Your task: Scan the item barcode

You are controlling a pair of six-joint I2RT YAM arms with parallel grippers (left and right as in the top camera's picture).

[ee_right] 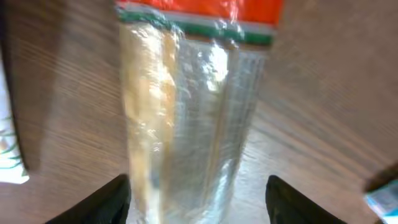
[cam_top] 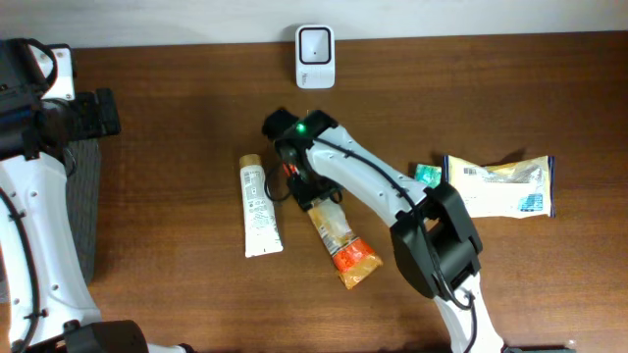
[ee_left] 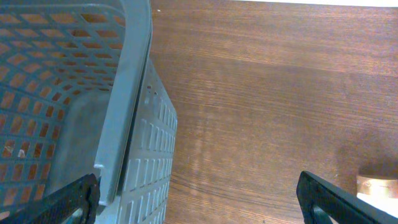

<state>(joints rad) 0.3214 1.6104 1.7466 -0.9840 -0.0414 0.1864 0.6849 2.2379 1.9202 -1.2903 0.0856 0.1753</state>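
The item nearest my right gripper is a long clear packet (cam_top: 340, 240) with an orange end, lying flat on the brown table. My right gripper (cam_top: 312, 191) hangs over its clear middle. In the right wrist view the packet (ee_right: 186, 106) runs between the spread fingers of that gripper (ee_right: 198, 190), which is open, with a gap on the right side. No barcode shows on it. A white scanner (cam_top: 315, 44) stands at the table's far edge. My left gripper (ee_left: 199, 190) is wide open and empty beside the basket.
A white tube (cam_top: 260, 208) lies left of the packet; its cap (ee_left: 379, 185) shows in the left wrist view. A yellow-white bag (cam_top: 500, 186) and a small green item (cam_top: 426, 175) lie to the right. A grey-blue slotted basket (ee_left: 134, 93) stands at the table's left edge.
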